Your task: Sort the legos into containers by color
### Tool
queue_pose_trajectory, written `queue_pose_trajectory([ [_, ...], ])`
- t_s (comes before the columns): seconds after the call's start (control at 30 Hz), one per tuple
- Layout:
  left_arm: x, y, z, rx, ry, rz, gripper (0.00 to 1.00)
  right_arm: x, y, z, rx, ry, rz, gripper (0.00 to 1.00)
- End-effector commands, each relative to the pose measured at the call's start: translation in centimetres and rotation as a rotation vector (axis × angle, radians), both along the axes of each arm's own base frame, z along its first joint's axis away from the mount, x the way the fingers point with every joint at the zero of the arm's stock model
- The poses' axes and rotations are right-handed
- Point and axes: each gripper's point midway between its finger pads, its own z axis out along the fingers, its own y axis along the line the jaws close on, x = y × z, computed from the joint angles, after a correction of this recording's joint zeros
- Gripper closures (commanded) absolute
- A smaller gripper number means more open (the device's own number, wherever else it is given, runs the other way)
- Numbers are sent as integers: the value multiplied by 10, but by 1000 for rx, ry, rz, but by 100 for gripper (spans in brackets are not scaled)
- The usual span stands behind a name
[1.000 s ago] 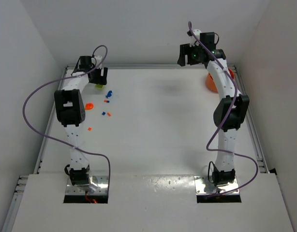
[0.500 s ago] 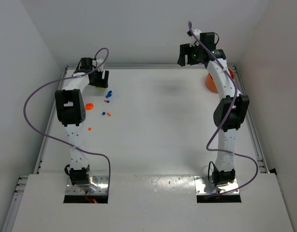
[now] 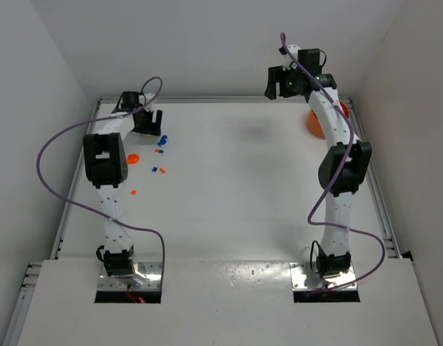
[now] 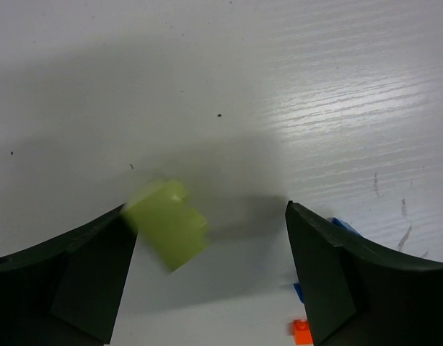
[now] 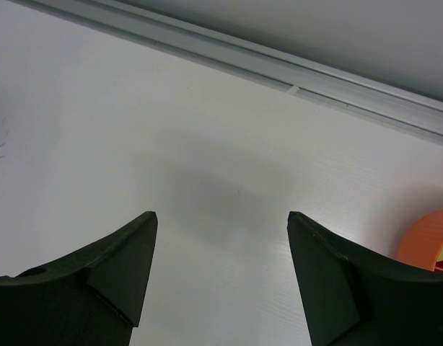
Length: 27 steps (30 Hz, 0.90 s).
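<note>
**1. Left gripper** [image 4: 208,213]: 2 black fingers [image 4: 84,281], spread wide and released, grasping nothing, low over the white table [image 3: 243,194].

**2. Pale yellow-green plastic lego brick** [image 4: 167,225]: 1 piece, blurred, on the table inside the gap. It lies close against the tip of the finger on the wrist view's left side; actual contact cannot be told. It is well apart from the opposite finger.

**3. Small blue plastic lego bricks** [image 4: 340,225]: 1 shows at the outer edge of the opposite finger, and 1 more lies lower beside that same finger. 1 orange-red plastic lego brick [image 4: 302,330] lies just below that.

**4. Right gripper** [image 5: 221,216]: 2 fingers parted and released, with nothing between them, raised above the table near its far rail.

**5. Bright orange round plastic bowl** [image 5: 423,241]: 1 piece, cut off by the frame edge, beyond the outer side of the finger on the wrist view's right side. It is clear of both fingers, and coloured bits are visible inside.
</note>
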Motion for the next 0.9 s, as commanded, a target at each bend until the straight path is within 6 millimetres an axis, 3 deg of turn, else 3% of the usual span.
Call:
queue_pose_trajectory([
  [0.0,4,5,20,-7,-57,34,12,-1,4,28,-1,-68,14,26],
  [0.2,3,5,18,-13,-56,40,13,-1,4,28,-1,-68,14,26],
  [0.37,5,2,20,-32,-63,48,22,-2,9,28,0,-68,23,26],
  [0.6,9,3,23,-51,-77,38,35,-2,9,28,0,-68,23,26],
  [0.7,9,2,23,-52,-78,25,47,-2,9,28,0,-68,23,26],
  [0.77,7,-2,22,-68,-69,11,52,-2,9,28,0,-68,23,26],
  [0.87,-8,-13,36,-119,-75,-60,60,-4,13,29,19,-63,37,26],
])
